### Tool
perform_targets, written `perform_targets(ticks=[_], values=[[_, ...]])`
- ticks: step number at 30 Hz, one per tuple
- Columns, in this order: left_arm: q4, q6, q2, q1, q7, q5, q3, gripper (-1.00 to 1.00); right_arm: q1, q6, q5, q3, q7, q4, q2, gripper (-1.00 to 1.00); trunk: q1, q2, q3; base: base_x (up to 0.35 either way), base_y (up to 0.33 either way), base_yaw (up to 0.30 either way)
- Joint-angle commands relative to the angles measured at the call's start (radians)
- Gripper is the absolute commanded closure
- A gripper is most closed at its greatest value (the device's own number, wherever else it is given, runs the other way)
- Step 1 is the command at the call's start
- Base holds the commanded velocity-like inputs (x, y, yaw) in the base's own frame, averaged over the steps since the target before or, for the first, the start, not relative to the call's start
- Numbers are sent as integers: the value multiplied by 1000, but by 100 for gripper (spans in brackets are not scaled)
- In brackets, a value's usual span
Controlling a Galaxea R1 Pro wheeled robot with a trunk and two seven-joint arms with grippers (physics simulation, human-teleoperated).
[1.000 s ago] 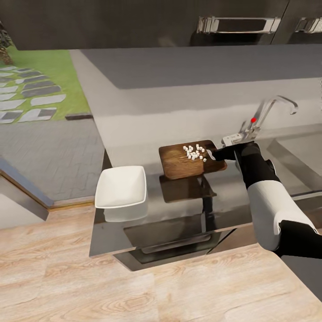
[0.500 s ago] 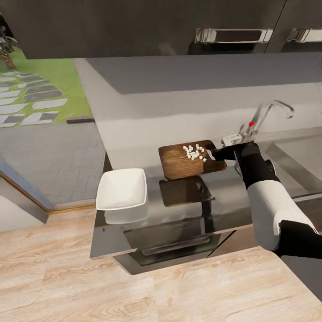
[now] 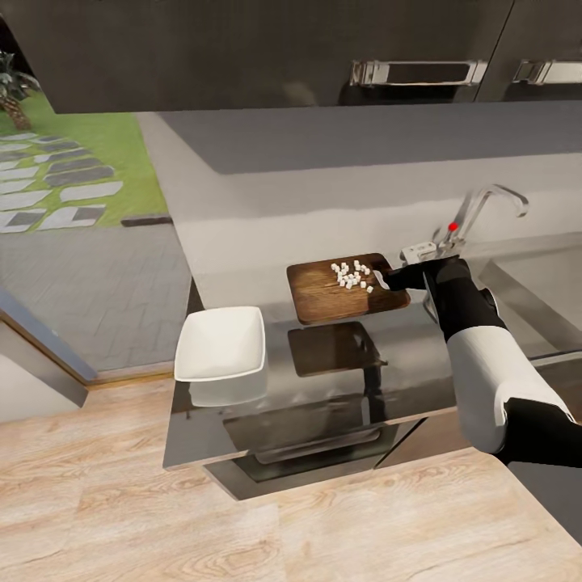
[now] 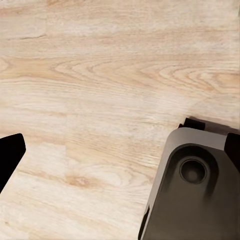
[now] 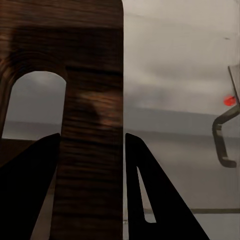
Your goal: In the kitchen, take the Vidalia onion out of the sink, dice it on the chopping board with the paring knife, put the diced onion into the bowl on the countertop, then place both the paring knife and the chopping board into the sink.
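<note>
Head view: right gripper (image 3: 386,280) jaws clamp the handle end of the brown wooden chopping board (image 3: 323,297), white diced onion (image 3: 351,275) just beyond them. Next: carry and tip into the white square bowl (image 3: 220,343), well beyond on the grey surface (image 3: 404,356). Left jaws: open and empty.

The board (image 3: 343,293) is dark brown with wood grain, and the onion dice (image 3: 350,275) on it are white. The right gripper (image 3: 391,279) beside them is black, on a white and black arm. The bowl (image 3: 220,343), well apart from the gripper, is white. The countertop (image 3: 420,347) is glossy grey. The tap (image 3: 477,212) behind the gripper is chrome with a red knob (image 3: 453,226). The floor (image 4: 100,75) is pale wood with grain.
</note>
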Motion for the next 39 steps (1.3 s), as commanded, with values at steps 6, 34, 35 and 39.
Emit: perform_targets(ticks=[6,34,35,39], values=[[4,-6,-1,-2,1,8,-9,-100,-1,2,10,-3,10,-1,1,100,1,-2,4,0,0,0],[4,-6,-1,-2,1,8,-9,-100,-1,2,9,-3,10,-1,2,100,1,-2,11,0,41,0],[4,-6,-1,-2,1,8,-8,-100,-1,2,9,-3,10,-1,2,100,1,-2,11,0,232,0],[4,-6,-1,-2,1,8,-8,-100,0,2,9,-3,10,-1,2,100,1,-2,11,0,238,0]])
